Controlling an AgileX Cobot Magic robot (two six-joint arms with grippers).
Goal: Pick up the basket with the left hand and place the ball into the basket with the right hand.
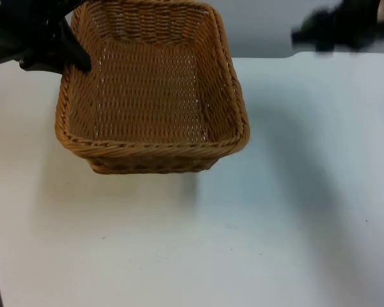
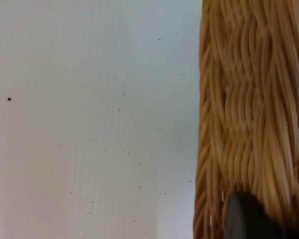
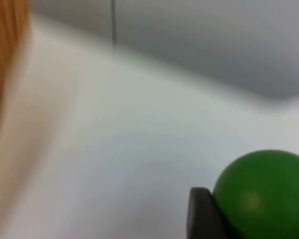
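- From the top view I see the wicker basket (image 1: 150, 89) lifted off the white table (image 1: 294, 211), tilted a little, with its shadow falling on the table below and to the left of it.
- My left gripper (image 1: 67, 54) is at the basket's left rim near the far corner, pinching that rim.
- In the left wrist view the woven basket wall (image 2: 254, 114) runs alongside the bare table (image 2: 89, 124), and a black fingertip (image 2: 241, 219) presses against the wicker.
- The inside of the basket is bare weave; the ball is not in it.
- My right gripper (image 1: 307, 37) is up near the grey partition wall (image 1: 262, 25), to the right of the basket and apart from it.
- In the right wrist view the green ball (image 3: 261, 194) sits against a black fingertip (image 3: 202, 214); the right gripper is clamped on the ball, held above the table.
- A blurred strip of orange wicker (image 3: 5, 55) shows in that same view, well apart from the ball.
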